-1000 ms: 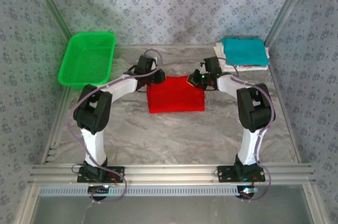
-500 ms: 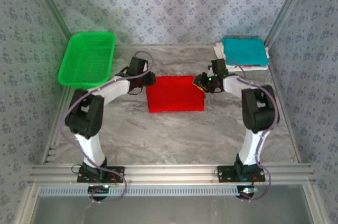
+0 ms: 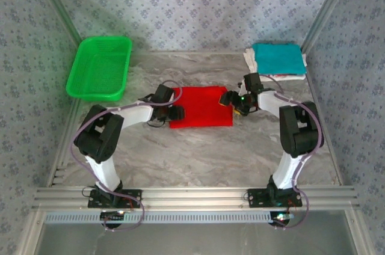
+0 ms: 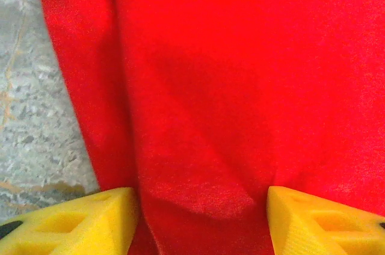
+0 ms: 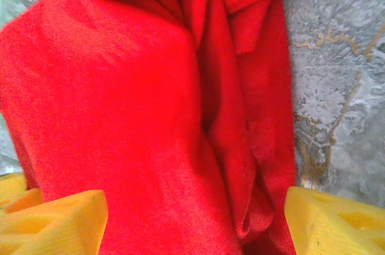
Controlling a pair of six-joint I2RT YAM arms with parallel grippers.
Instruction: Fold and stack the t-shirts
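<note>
Left gripper (image 4: 200, 207) and right gripper (image 5: 195, 207) stand spread over the red t-shirt (image 3: 201, 106), apparently gripping nothing

Whitish t-shirt (image 3: 251, 62) mostly beneath teal t-shirt (image 3: 278, 58)

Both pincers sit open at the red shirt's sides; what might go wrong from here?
The red t-shirt lies bunched in loose folds under the open right pincer; a grip there may catch only some layers and undo the fold. The open left pincer straddles smooth cloth, so it may pinch just the top layer.
</note>
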